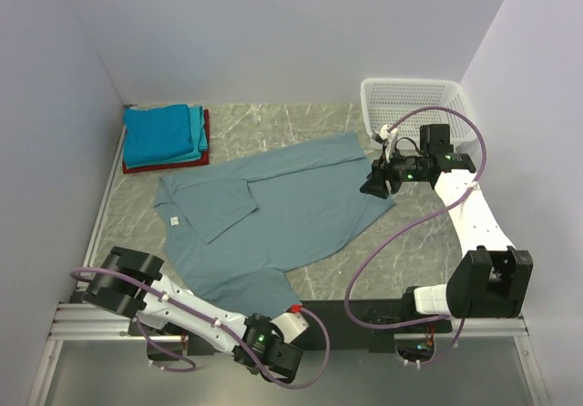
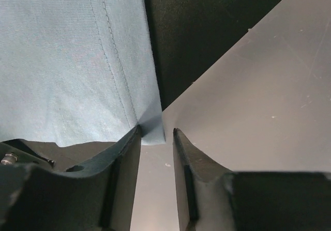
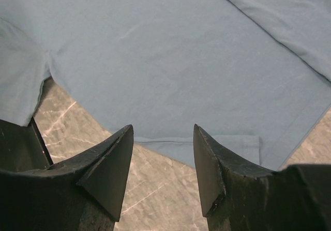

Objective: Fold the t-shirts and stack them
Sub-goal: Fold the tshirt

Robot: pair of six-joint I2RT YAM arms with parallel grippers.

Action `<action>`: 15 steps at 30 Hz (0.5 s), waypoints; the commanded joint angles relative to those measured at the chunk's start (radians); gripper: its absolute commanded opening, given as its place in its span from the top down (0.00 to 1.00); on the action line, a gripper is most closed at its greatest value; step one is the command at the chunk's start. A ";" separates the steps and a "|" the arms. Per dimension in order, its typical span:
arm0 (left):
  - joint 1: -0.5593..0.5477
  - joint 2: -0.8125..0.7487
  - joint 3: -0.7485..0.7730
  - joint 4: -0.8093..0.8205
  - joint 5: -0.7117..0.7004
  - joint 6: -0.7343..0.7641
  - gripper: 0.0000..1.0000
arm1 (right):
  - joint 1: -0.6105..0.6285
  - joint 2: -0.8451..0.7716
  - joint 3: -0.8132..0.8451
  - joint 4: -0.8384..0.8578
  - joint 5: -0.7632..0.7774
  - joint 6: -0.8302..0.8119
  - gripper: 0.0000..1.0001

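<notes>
The large grey-blue t-shirt point(image 1: 273, 215) lies spread on the table, its small white tag point(image 1: 170, 219) at the left. Folded bright blue, teal and red t-shirts point(image 1: 164, 137) are stacked at the back left. My left gripper point(image 1: 293, 315) is at the table's near edge by the shirt's near corner. In the left wrist view it point(image 2: 156, 131) is open, and the shirt's corner point(image 2: 77, 60) reaches just between the tips. My right gripper point(image 1: 374, 186) is at the shirt's right edge. In the right wrist view it point(image 3: 163, 128) is open, with the shirt's hem point(image 3: 165, 70) just ahead of the tips.
A white mesh basket point(image 1: 414, 106) stands at the back right, just behind my right arm. Walls close in the table on the left, back and right. A black strip point(image 2: 207, 29) and a metal rail point(image 2: 269, 117) run along the near edge under my left gripper.
</notes>
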 commanded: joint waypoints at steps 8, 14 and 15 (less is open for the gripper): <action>-0.003 0.047 0.005 -0.031 -0.009 0.007 0.84 | -0.018 0.004 0.029 -0.019 -0.045 -0.020 0.43; 0.035 -0.007 0.039 -0.053 -0.098 0.004 0.90 | -0.018 0.001 0.030 -0.031 -0.044 -0.030 0.42; 0.049 -0.042 0.037 -0.045 -0.112 0.010 0.92 | -0.018 0.001 0.030 -0.035 -0.038 -0.033 0.42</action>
